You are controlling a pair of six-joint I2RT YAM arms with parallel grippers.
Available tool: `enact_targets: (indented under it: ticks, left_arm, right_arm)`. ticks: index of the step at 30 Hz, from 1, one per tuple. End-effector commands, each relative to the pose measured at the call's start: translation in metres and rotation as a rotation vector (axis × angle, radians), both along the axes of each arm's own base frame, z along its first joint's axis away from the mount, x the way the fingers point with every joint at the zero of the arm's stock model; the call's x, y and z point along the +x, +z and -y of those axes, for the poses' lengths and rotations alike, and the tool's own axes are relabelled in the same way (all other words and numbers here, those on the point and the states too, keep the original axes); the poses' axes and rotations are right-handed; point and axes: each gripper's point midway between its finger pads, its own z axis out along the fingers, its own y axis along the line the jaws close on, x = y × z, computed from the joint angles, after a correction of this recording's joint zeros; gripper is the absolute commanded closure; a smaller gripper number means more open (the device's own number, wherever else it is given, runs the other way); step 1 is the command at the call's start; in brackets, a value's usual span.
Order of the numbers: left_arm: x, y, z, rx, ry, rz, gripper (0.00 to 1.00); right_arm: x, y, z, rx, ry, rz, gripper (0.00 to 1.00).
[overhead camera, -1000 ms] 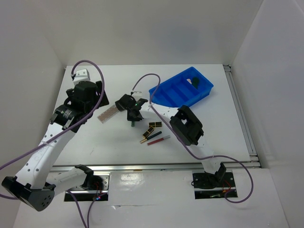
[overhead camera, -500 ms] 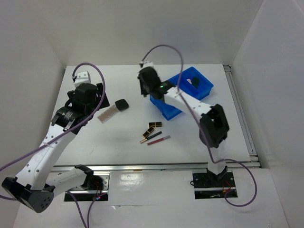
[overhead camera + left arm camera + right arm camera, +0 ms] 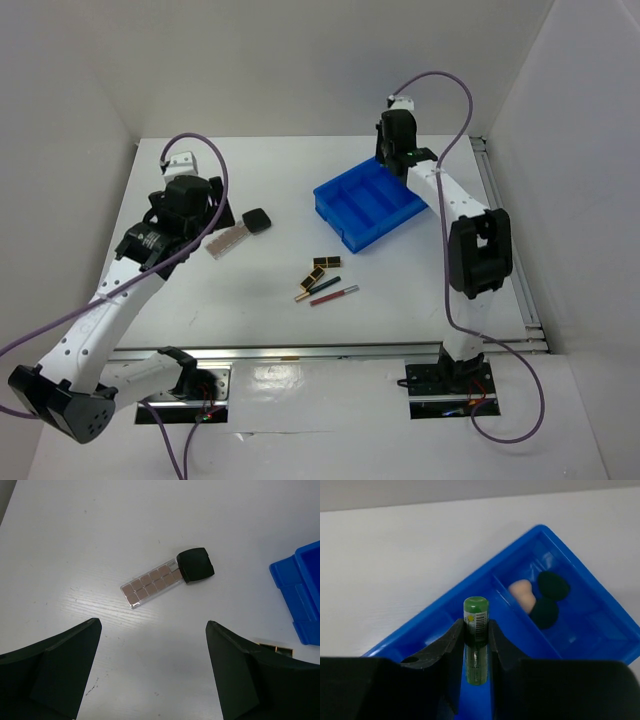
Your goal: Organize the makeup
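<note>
My right gripper (image 3: 476,630) is shut on the green tube (image 3: 476,617) and holds it above the blue divided tray (image 3: 445,605); from above it is at the tray's far corner (image 3: 395,140). A beige sponge (image 3: 523,592) and dark green sponges (image 3: 552,585) lie in one tray compartment. My left gripper (image 3: 152,640) is open and empty above the table. The pinkish glitter strip (image 3: 150,582) and the black square compact (image 3: 196,565) lie just ahead of it, touching end to end. Gold-black lipsticks (image 3: 322,268) and thin pencils (image 3: 333,293) lie mid-table.
The blue tray (image 3: 372,205) stands at the back right, near the table's right rail (image 3: 510,250). White walls enclose the table on three sides. The tray's corner also shows at the right edge of the left wrist view (image 3: 300,590).
My right gripper took the green tube from the table's middle, near the compact, and swung right and back over the tray. The left gripper shifted slightly.
</note>
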Motion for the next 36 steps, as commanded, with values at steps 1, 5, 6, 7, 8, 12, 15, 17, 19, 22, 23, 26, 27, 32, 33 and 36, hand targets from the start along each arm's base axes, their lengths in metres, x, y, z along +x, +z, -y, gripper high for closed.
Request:
enact_targets:
  ticks: [1, 5, 6, 7, 8, 12, 15, 17, 19, 22, 23, 26, 27, 32, 33, 36]
  left_arm:
    - [0.008, 0.014, 0.004, -0.006, -0.012, 0.041, 0.0]
    - [0.007, 0.012, 0.004, 0.001, -0.013, 0.024, 0.0]
    - [0.007, 0.012, 0.004, 0.001, -0.013, 0.024, 0.0]
    - [0.007, 0.012, 0.004, 0.001, -0.013, 0.024, 0.0]
    - [0.007, 0.012, 0.004, 0.001, -0.013, 0.024, 0.0]
    - [0.009, 0.009, 0.006, 0.0, -0.02, 0.014, 0.0]
    - [0.009, 0.009, 0.008, -0.014, -0.024, 0.013, 0.0]
    - [0.009, 0.009, 0.008, -0.014, -0.024, 0.013, 0.0]
    - [0.009, 0.009, 0.008, -0.014, -0.024, 0.013, 0.0]
    - [0.009, 0.009, 0.008, -0.014, -0.024, 0.013, 0.0]
    - [0.009, 0.009, 0.008, -0.021, -0.02, 0.015, 0.0]
    - [0.006, 0.009, 0.009, -0.026, -0.027, 0.011, 0.0]
    - [0.006, 0.009, 0.009, -0.034, -0.023, 0.012, 0.0]
    - [0.002, 0.01, 0.008, -0.034, -0.023, 0.013, 0.0]
    - [0.002, 0.01, 0.008, -0.034, -0.023, 0.013, 0.0]
    - [0.001, 0.011, 0.012, -0.049, -0.047, 0.004, 0.0]
  right_arm:
    - [0.009, -0.023, 0.022, 0.017, -0.102, -0.084, 0.92]
    - [0.012, -0.055, 0.034, 0.016, -0.151, -0.149, 0.92]
    - [0.013, -0.065, 0.041, 0.019, -0.17, -0.174, 0.92]
    - [0.011, -0.072, 0.041, 0.025, -0.178, -0.192, 0.91]
    - [0.013, -0.077, 0.047, 0.031, -0.195, -0.199, 0.91]
    - [0.015, -0.092, 0.049, 0.035, -0.202, -0.231, 0.8]
    - [0.016, -0.098, 0.048, 0.033, -0.195, -0.255, 0.44]
    - [0.016, -0.098, 0.048, 0.033, -0.195, -0.255, 0.3]
    - [0.014, -0.087, 0.048, 0.045, -0.2, -0.243, 0.3]
    - [0.007, -0.059, 0.044, 0.06, -0.188, -0.193, 0.32]
    - [0.002, -0.05, 0.032, 0.062, -0.165, -0.181, 0.35]
    - [-0.028, -0.017, -0.007, 0.1, -0.074, -0.131, 0.42]
    - [-0.045, -0.029, -0.018, 0.099, -0.053, -0.158, 0.42]
    - [-0.118, -0.028, -0.097, 0.115, 0.137, -0.192, 0.39]
    - [-0.137, -0.027, -0.121, 0.113, 0.191, -0.208, 0.37]
    - [-0.184, -0.053, -0.157, 0.1, 0.252, -0.306, 0.2]
